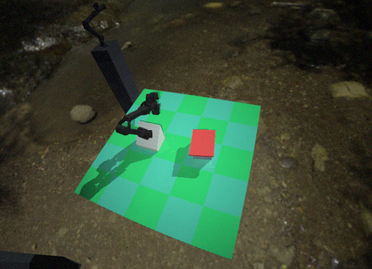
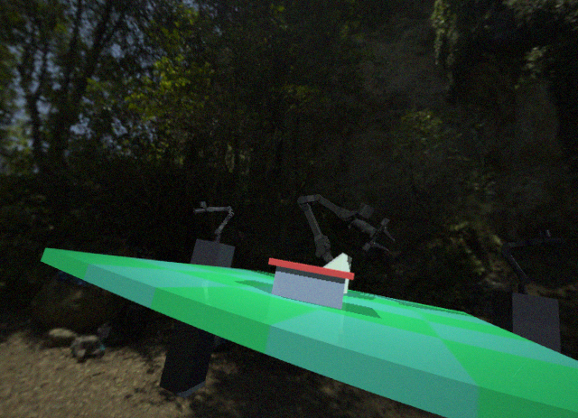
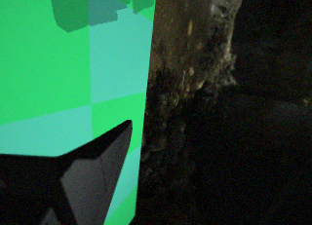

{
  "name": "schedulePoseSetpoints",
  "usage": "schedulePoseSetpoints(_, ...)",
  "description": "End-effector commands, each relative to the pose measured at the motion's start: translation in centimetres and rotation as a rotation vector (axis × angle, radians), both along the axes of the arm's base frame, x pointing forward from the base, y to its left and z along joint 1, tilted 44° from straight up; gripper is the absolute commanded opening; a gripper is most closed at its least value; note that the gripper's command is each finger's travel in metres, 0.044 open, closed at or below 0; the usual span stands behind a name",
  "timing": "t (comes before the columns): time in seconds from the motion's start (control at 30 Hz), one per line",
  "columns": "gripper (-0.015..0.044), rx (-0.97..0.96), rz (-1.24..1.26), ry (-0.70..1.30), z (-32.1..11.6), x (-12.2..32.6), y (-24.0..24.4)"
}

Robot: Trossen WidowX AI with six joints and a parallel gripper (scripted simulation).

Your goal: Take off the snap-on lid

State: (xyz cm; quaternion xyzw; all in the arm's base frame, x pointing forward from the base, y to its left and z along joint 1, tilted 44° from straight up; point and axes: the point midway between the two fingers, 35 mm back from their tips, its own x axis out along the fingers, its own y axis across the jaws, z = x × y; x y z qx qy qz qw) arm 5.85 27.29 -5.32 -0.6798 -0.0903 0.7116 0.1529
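Note:
The red lid point(image 1: 202, 142) point(image 2: 310, 268) sits on top of the storage box point(image 2: 308, 288), which is pale grey-blue and stands on the checkered table point(image 1: 180, 213) point(image 2: 326, 341). The lid's edges overhang the box walls. My gripper point(image 1: 157, 108) point(image 2: 393, 246) is partly open, with nothing seen between its fingers. It is up in the air, away from the box, towards the table's back left in the top view. The wrist view shows one dark finger point(image 3: 95, 178) over the table's edge; the other finger is lost in the dark. Neither lid nor box shows there.
A white angular block point(image 1: 157, 141) point(image 2: 344, 264) stands by my arm's base, left of the box in the top view. A dark pillar point(image 1: 115, 72) with another arm stands beyond the table's back left edge. Two more pillars point(image 2: 212, 253) point(image 2: 536, 318) with arms show in the exterior view.

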Motion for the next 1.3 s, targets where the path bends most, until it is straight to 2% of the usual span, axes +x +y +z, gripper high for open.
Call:
schedulePoseSetpoints(0.0,0.0235,0.036,-0.696,0.014,1.1,7.0,-1.7)
schedulePoseSetpoints(0.23,0.0235,0.139,-1.234,0.048,2.2,11.6,-3.7)
schedulePoseSetpoints(0.67,0.0235,0.41,-1.986,0.115,4.3,17.5,-7.9)
schedulePoseSetpoints(1.0,0.0235,0.763,-2.531,0.193,6.2,21.3,-12.3)
schedulePoseSetpoints(1.27,0.0235,1.197,-2.917,0.287,8.0,23.7,-16.7)
